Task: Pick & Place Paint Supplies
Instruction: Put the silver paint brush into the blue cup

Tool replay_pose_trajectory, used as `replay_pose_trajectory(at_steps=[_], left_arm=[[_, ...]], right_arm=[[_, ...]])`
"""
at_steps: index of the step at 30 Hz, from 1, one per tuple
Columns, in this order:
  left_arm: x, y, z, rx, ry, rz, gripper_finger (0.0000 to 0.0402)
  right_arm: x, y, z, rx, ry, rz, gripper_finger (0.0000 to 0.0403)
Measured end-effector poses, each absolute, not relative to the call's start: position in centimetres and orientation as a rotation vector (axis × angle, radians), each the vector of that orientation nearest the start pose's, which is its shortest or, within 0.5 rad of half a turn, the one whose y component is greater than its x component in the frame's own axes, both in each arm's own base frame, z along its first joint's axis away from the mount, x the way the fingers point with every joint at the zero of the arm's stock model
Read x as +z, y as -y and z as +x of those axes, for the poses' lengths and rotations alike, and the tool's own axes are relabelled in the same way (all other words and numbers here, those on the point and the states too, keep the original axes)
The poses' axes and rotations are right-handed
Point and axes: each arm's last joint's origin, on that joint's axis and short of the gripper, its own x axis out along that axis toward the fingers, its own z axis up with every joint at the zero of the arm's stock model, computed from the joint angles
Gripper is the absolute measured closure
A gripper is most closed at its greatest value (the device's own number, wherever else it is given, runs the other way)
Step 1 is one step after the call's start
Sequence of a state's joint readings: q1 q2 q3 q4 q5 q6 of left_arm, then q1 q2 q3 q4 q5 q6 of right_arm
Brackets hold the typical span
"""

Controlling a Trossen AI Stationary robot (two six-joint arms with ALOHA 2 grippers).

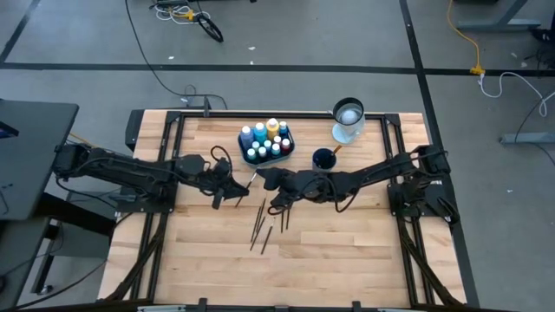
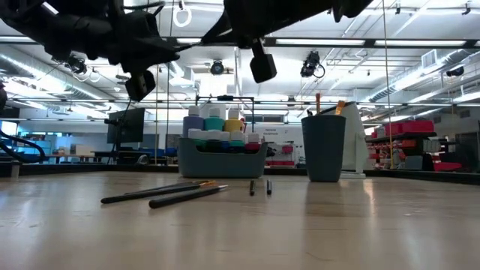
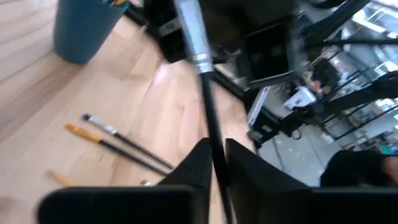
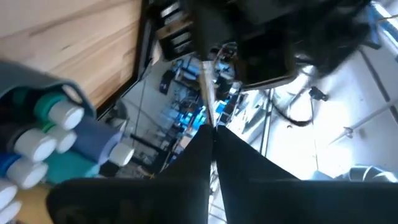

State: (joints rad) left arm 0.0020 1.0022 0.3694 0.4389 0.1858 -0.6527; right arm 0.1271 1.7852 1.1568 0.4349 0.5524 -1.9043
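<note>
Left wrist view: left claw (image 3: 214,163) and right claw (image 4: 211,142) both pinch one brush (image 3: 200,59); no legible writing.

Colours on the table
Tray (image 1: 287,147) teal; bottle tops (image 1: 265,141) white; cup (image 1: 323,159) dark blue; brushes (image 1: 260,227) dark-handled; table (image 1: 347,251) light wood; arms black.

Five tabletop brushes (image 1: 263,227), one blue cup (image 1: 323,159)

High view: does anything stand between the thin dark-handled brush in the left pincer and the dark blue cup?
The right pincer, shut on the same thin dark-handled brush, sits between it and the round dark blue cup; nothing else visible does.
</note>
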Motion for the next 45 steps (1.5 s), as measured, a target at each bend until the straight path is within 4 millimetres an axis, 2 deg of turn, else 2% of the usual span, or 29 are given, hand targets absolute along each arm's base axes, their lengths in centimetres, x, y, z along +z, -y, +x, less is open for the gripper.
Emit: replay_pose_trajectory(at_steps=[2,9,17,22,25,29,34,37,40,45], left_arm=[[21.0,0.5,20.5,-0.114,-0.254,-0.654,0.0381],[20.8,0.4,20.5,-0.08,-0.268,-0.631,0.0367],[21.2,0.3,20.6,-0.056,-0.215,-0.524,0.038],[21.2,0.2,20.6,-0.02,-0.199,-0.453,0.0376],[21.2,0.1,20.6,-0.003,-0.191,-0.374,0.0377],[21.2,0.0,20.6,0.013,-0.182,-0.26,0.0379],[21.5,-0.3,20.6,0.104,-0.146,-0.107,0.0379],[21.8,-0.4,20.6,0.136,-0.123,0.006,0.0379],[22.2,-0.5,20.7,0.153,-0.089,0.099,0.0379],[22.2,-0.5,20.7,0.16,-0.092,0.15,0.0379]], right_arm=[[25.0,-3.6,39.9,-0.118,-0.508,-1.913,0.0383],[25.1,-3.8,40.0,-0.132,-0.451,-1.829,0.0342],[26.3,-3.5,39.3,-0.538,-0.538,-1.377,0.0329],[28.6,-3.5,37.3,-0.593,-0.397,-1.112,0.0339],[28.9,-3.2,35.2,-0.614,-0.329,-0.917,0.0344],[28.4,-2.9,32.9,-0.502,-0.165,-0.611,0.0346],[27.6,-2.5,32.1,-0.379,0.049,-0.209,0.0347],[26.8,-2.1,32.0,-0.286,0.053,-0.161,0.0345],[27.0,-1.7,32.0,-0.251,0.082,-0.132,0.0337],[26.6,-1.1,32.7,-0.191,0.153,-0.063,0.0299]])
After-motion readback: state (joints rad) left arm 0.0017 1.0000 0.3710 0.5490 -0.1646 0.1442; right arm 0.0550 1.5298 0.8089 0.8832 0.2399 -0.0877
